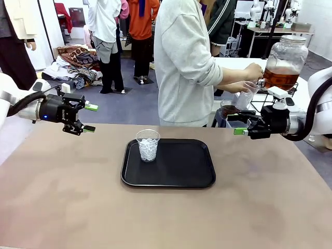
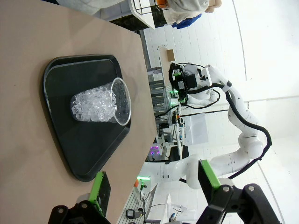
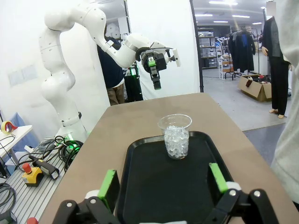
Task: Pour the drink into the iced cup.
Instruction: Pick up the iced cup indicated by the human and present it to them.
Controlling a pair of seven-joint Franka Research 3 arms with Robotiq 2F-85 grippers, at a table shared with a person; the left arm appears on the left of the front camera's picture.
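Observation:
A clear iced cup stands upright on the left part of a black tray in the middle of the tan table. My left gripper hovers open at the table's far left; its wrist view has the iced cup ahead of the left gripper. On the far right my right gripper hovers open, and the iced cup sits ahead of the right gripper. Beyond the table a person holds a second clear cup at the tap of a glass jar with the amber drink.
The jar stands on a white side table behind the far right corner. The person's body is close to the far edge. Clothed mannequins stand farther back. The tray lies between both arms, with bare tabletop around it.

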